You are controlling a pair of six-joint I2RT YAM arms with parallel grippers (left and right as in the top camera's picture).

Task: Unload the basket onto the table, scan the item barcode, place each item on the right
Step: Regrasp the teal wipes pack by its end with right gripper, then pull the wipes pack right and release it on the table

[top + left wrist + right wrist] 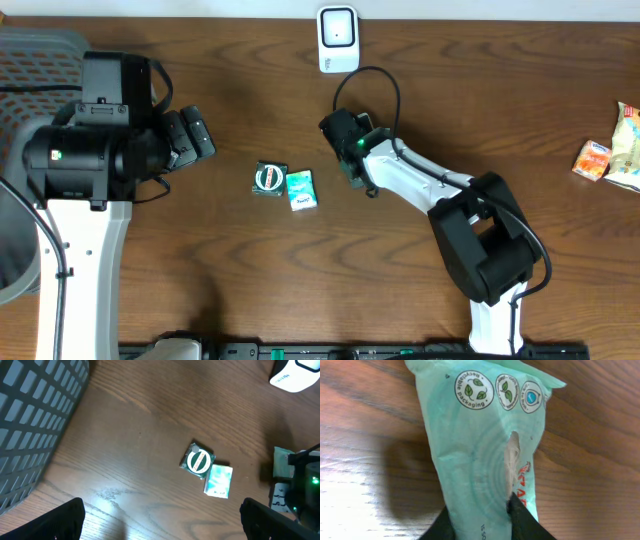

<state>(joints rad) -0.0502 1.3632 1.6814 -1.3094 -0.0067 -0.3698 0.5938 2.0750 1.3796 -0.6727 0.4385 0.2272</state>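
One packet (485, 450) in right end effector (480, 512)

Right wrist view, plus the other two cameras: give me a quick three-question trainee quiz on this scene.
1. True or false: the left gripper is open.
2. The right gripper pinches: A) a mint-green packet, B) a spoon, C) nothing?
3. How many loose packets lie between the two grippers?
Key: 1 true; 2 A; 3 two.
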